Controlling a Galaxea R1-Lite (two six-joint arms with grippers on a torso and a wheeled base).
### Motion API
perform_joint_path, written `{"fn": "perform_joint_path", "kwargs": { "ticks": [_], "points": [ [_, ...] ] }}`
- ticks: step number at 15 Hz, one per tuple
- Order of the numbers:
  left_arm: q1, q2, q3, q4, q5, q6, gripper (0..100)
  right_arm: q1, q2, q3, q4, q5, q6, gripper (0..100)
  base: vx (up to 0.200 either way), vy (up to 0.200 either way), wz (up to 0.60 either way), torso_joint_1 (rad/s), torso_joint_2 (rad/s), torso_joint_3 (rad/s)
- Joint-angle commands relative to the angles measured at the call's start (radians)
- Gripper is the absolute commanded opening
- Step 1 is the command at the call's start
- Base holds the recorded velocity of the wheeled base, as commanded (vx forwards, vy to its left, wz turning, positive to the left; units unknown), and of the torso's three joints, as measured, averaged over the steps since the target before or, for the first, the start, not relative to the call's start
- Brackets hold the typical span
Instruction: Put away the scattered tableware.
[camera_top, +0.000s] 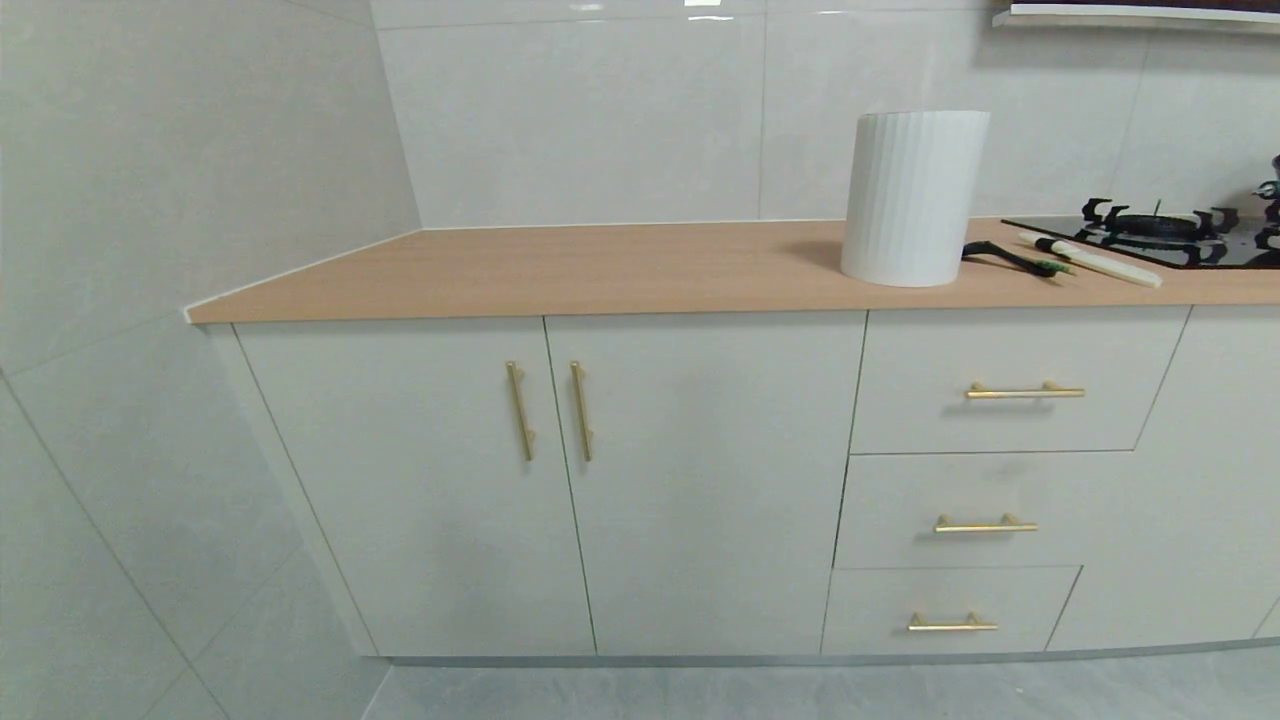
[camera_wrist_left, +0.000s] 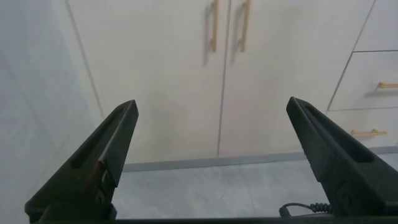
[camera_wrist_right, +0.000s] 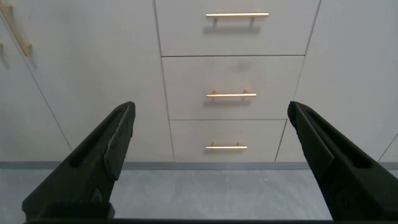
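Observation:
On the wooden countertop stands a tall white ribbed holder. Just right of it lie a black-handled utensil and a white-handled utensil. My left gripper is open with nothing between its fingers, held low and facing the double cabinet doors. My right gripper is open and empty as well, held low in front of the stack of drawers.
A gas hob sits at the counter's far right. Below are two cabinet doors with gold handles and three drawers. A tiled wall closes off the left side; grey floor lies in front.

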Motion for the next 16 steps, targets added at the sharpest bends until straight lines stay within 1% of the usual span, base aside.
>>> {"fn": "perform_joint_path", "kwargs": {
  "ticks": [1,8,9,12,14,16],
  "points": [
    [0.0,0.0,0.0,0.0,0.0,-0.002,100,0.0,0.002,0.0,0.0,0.0,0.0,100,0.0,-0.2,0.0,0.002,0.0,-0.002],
    [0.0,0.0,0.0,-0.001,0.0,-0.002,100,0.0,0.002,0.0,0.0,0.0,0.0,100,0.0,-0.2,0.0,0.002,0.0,0.0],
    [0.0,0.0,0.0,-0.001,0.002,-0.003,100,0.0,0.002,0.0,0.0,0.0,0.0,100,0.0,0.0,0.0,0.0,0.0,0.0],
    [0.0,0.0,0.0,-0.004,0.023,-0.022,100,0.001,0.002,0.0,0.0,0.0,0.0,100,0.0,0.0,0.0,0.0,0.0,0.0],
    [0.0,0.0,0.0,-0.006,0.045,-0.042,100,0.001,0.002,0.0,0.0,0.0,0.0,100,0.0,0.0,0.0,0.0,0.0,0.0],
    [0.0,0.0,0.0,-0.006,0.056,-0.069,100,0.0,0.002,0.0,0.0,0.0,0.0,100,0.0,0.0,0.0,0.0,0.0,0.0]
  ]
}}
